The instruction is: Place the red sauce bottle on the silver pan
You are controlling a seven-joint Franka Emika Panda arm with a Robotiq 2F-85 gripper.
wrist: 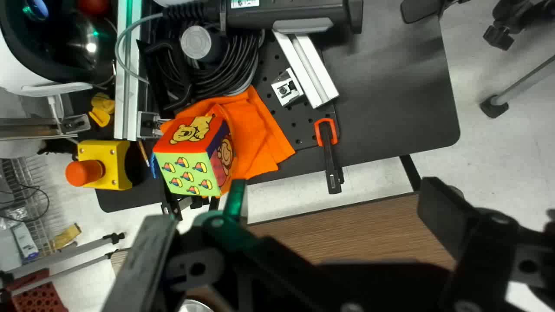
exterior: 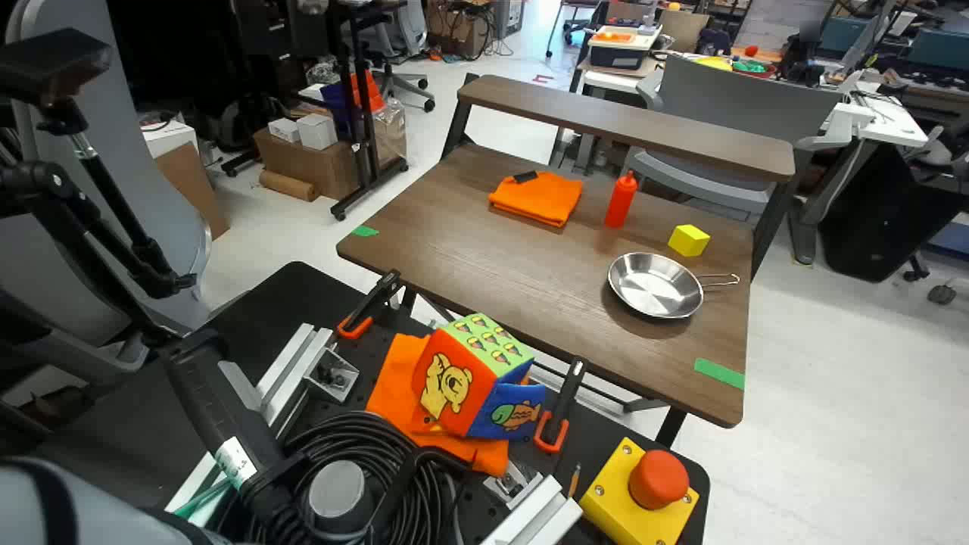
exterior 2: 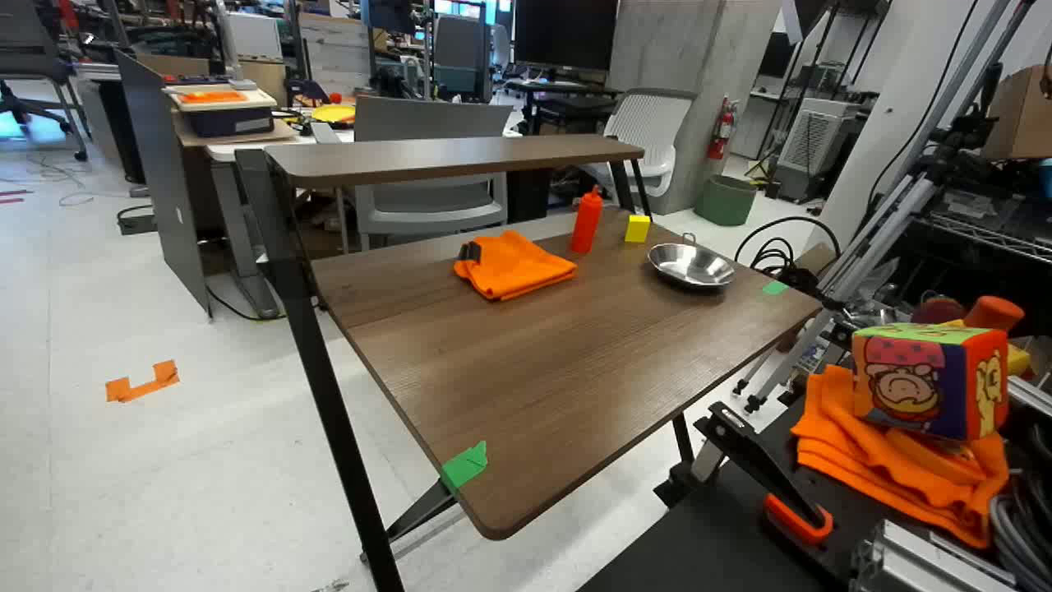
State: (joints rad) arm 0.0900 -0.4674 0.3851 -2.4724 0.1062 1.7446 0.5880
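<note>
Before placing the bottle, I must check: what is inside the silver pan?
Only bare shiny metal shows inside the silver pan; no object lies in it. The brown tabletop directly beneath is covered from view.

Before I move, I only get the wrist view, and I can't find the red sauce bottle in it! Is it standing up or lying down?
Observer: Standing up. In both exterior views the red sauce bottle is upright on the brown table.
Operator: Yay! And what's close to the thing I have to put it on?
Observer: A yellow cube. In both exterior views it sits near the silver pan without touching it.
</note>
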